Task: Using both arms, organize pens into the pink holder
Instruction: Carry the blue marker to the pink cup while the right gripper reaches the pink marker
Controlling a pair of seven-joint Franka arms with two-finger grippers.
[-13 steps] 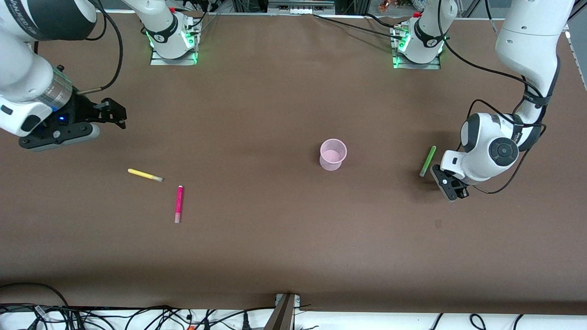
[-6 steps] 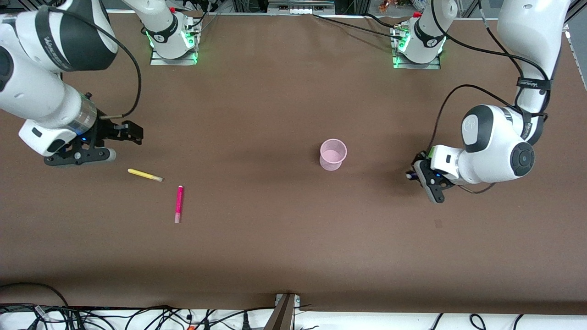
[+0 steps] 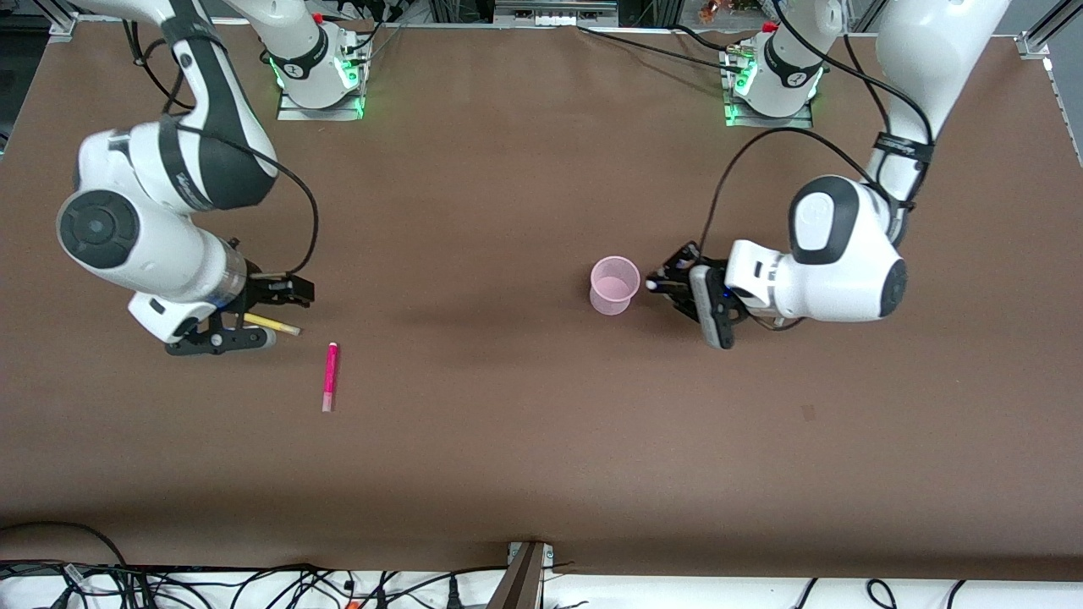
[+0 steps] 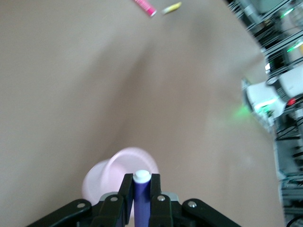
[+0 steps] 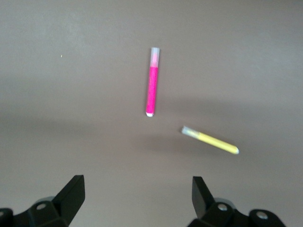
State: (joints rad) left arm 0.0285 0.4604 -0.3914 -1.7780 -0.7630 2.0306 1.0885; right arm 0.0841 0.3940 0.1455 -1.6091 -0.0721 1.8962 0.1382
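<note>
Beside the pink holder (image 3: pixel 615 285), left gripper (image 4: pixel 140 195) clamps purple pen (image 4: pixel 141 198).

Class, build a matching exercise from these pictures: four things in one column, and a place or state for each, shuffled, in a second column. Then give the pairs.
1 slim purple marker pen
2 slim yellow marker pen
3 slim magenta-pink marker pen
4 translucent pale-pink plastic cup

A standing upright on the table
B gripped in the left hand
C lying under the open right hand
D lying nearest the front camera

Pairs: 1-B, 2-C, 3-D, 4-A
</note>
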